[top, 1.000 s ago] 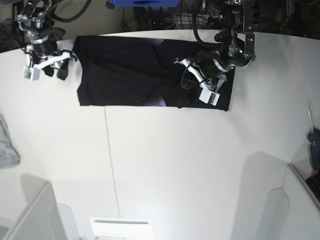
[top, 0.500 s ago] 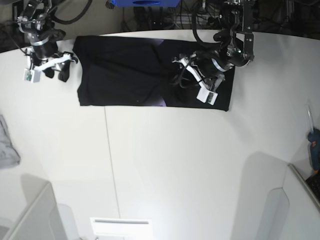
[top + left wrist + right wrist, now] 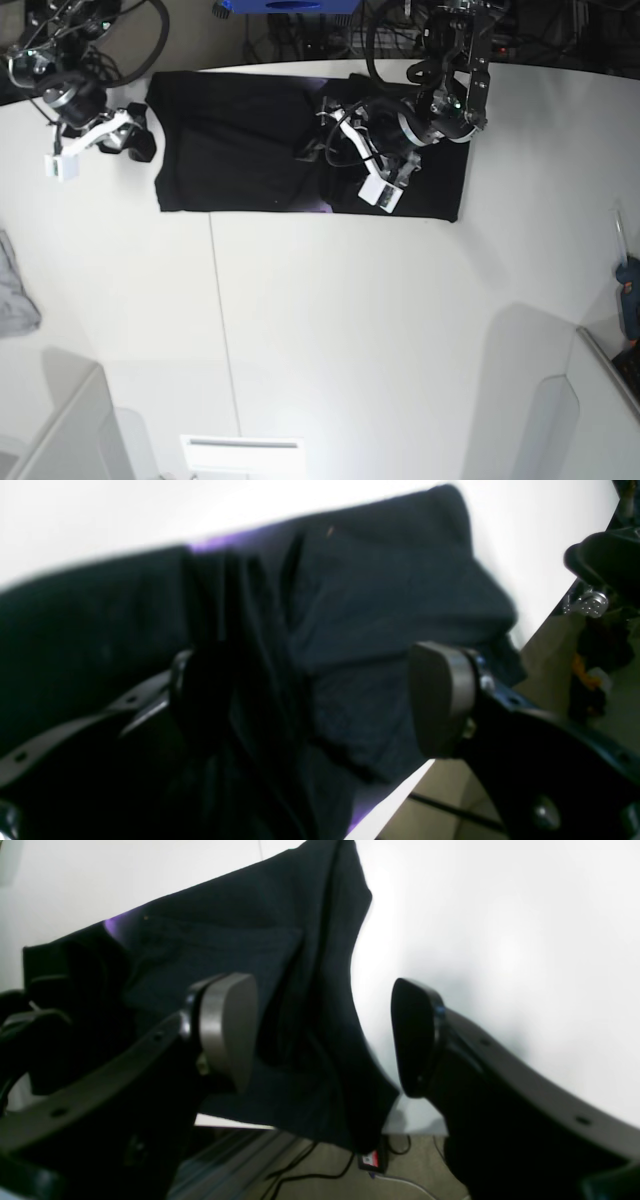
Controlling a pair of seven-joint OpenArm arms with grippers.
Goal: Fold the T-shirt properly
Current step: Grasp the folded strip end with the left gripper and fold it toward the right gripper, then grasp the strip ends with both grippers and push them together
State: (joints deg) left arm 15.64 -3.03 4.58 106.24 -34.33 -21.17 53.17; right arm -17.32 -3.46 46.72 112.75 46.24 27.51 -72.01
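The black T-shirt (image 3: 230,140) lies as a long flat band across the far side of the white table (image 3: 330,320). A sliver of purple print (image 3: 322,208) shows at its near edge. My left gripper (image 3: 322,138) is open well above the right part of the shirt; in the left wrist view (image 3: 320,705) its pads straddle a ridge of black cloth (image 3: 375,605). My right gripper (image 3: 140,135) is open beside the shirt's left end; in the right wrist view (image 3: 320,1035) the shirt's end (image 3: 225,925) lies just beyond the pads, at the table edge.
A small grey cloth (image 3: 15,290) lies at the table's left edge. A blue-handled tool (image 3: 628,300) sits at the right edge. A white box (image 3: 240,455) is at the near edge. Cables and a blue object (image 3: 290,5) lie behind the table.
My left gripper has edged slightly leftward, still over the right part of the shirt. My right gripper has shifted slightly, staying beside the shirt's left end.
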